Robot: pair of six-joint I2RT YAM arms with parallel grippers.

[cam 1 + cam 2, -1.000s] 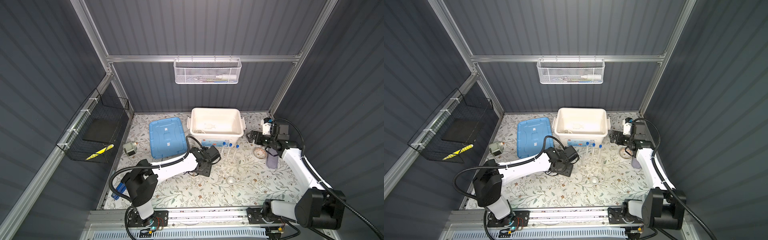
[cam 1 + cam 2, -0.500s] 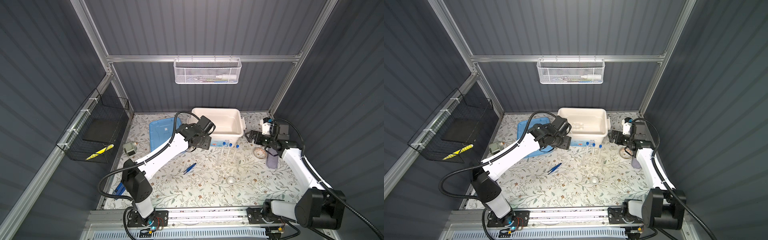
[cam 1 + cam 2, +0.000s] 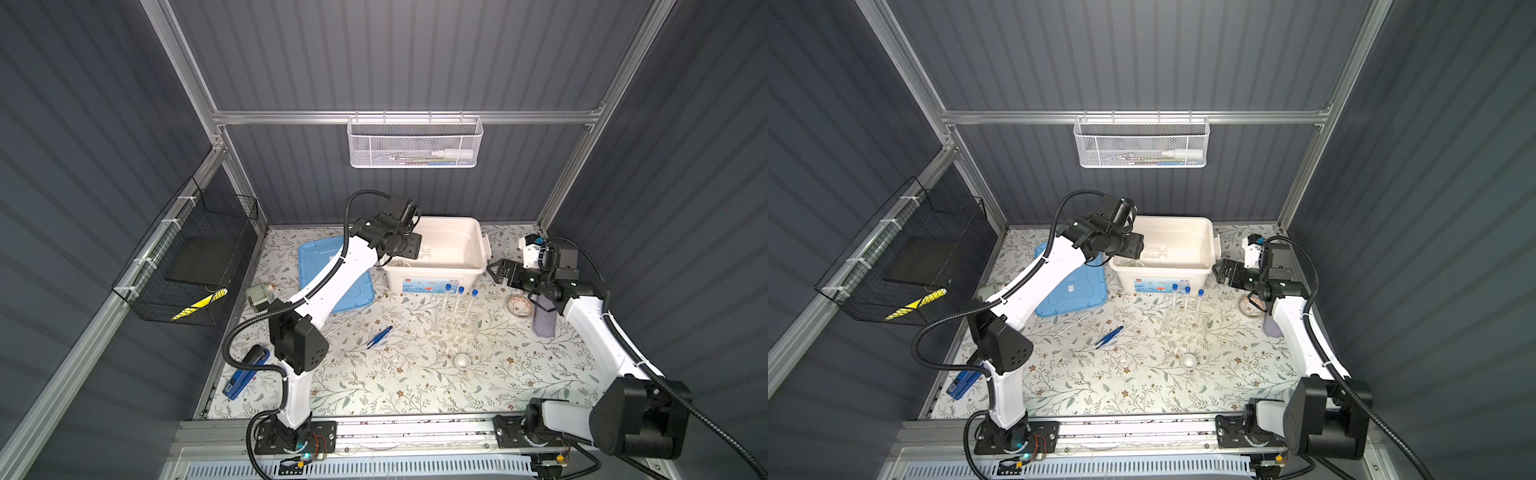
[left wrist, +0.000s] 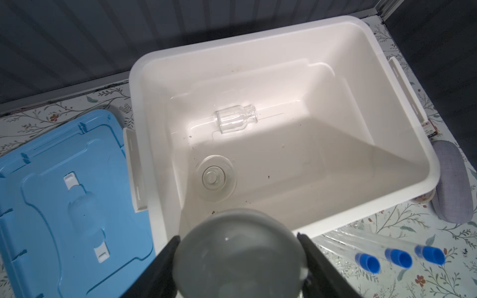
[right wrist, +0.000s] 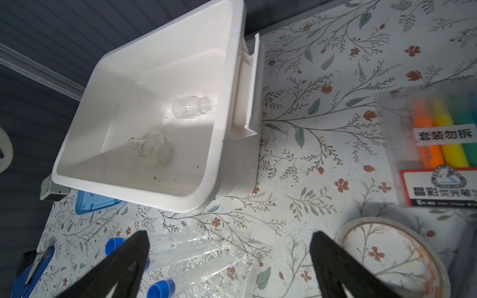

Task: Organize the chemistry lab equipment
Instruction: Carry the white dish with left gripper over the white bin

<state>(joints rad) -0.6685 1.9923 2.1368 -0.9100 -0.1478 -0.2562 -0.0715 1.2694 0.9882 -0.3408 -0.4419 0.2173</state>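
A small white dish (image 4: 238,255) fills my left gripper (image 4: 238,236), which is shut on it and hangs over the near left rim of the white bin (image 3: 473,266). Two small clear glass flasks are in the bin, one on its side (image 4: 236,121), one upright (image 4: 215,178). In both top views, three blue-capped test tubes stand in the clear rack (image 3: 457,307) (image 3: 1185,307) in front of the bin. Blue tweezers (image 3: 380,336), a thin rod (image 3: 340,326) and another small white dish (image 3: 462,360) lie on the table. My right gripper (image 5: 228,233) hovers open right of the bin.
A blue lid (image 3: 328,270) lies left of the bin, with a grey motor (image 3: 259,296) and a blue-and-black stapler (image 3: 245,372) further left. A patterned ring (image 3: 519,306), a grey roll (image 3: 544,320) and a highlighter pack (image 5: 444,144) lie under the right arm.
My left arm has risen from the middle of the table and swung back to the bin's left rim, carrying the dish. The tweezers now show. The right arm has stayed still.
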